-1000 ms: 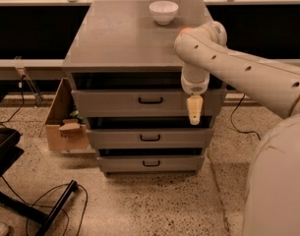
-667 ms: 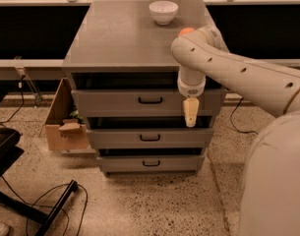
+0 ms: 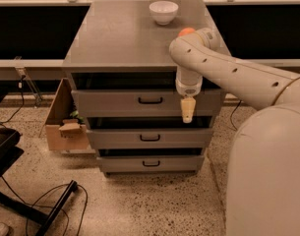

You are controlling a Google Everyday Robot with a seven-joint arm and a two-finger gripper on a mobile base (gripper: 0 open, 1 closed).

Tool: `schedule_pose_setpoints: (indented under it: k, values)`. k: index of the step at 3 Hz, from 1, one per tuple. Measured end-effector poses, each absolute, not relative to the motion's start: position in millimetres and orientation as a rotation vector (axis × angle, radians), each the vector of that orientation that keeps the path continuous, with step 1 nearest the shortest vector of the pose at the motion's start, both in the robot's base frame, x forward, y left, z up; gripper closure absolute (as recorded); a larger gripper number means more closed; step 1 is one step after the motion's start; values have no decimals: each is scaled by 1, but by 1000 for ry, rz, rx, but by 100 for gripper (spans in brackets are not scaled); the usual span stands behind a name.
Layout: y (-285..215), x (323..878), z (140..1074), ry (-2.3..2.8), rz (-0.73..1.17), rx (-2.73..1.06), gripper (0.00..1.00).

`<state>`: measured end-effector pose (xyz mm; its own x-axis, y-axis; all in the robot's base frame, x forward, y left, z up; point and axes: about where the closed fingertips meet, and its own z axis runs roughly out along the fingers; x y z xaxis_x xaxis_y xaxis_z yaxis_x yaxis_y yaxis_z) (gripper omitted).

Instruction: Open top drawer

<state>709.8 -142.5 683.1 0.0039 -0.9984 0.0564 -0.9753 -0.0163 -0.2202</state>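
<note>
The top drawer point(image 3: 115, 102) is the uppermost grey drawer of the cabinet, with a black loop handle point(image 3: 150, 101) at the middle of its front. It stands pulled out a little, with a dark gap above its front. My gripper point(image 3: 187, 111) hangs pointing down in front of the drawer's right part, to the right of the handle and apart from it. Its cream fingers point(image 3: 188, 108) are wide open with nothing between them.
Two more grey drawers point(image 3: 149, 137) point(image 3: 150, 163) sit below. A white bowl point(image 3: 163, 12) stands at the back of the cabinet top point(image 3: 115, 38). A cardboard box point(image 3: 66, 122) stands left of the cabinet. Black cables and a stand point(image 3: 46, 205) lie on the floor at left.
My arm and gripper have moved a little to the left along the top drawer's front, nearer the handle. The drawers have not moved.
</note>
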Motion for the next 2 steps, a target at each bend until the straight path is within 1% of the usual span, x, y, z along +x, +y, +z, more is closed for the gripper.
schedule_pose_setpoints:
  k: [1,2]
  values:
    - [-157,708,690,2153,-322,-2114,41]
    - [-182,682,697,2229,-328,-2083,64]
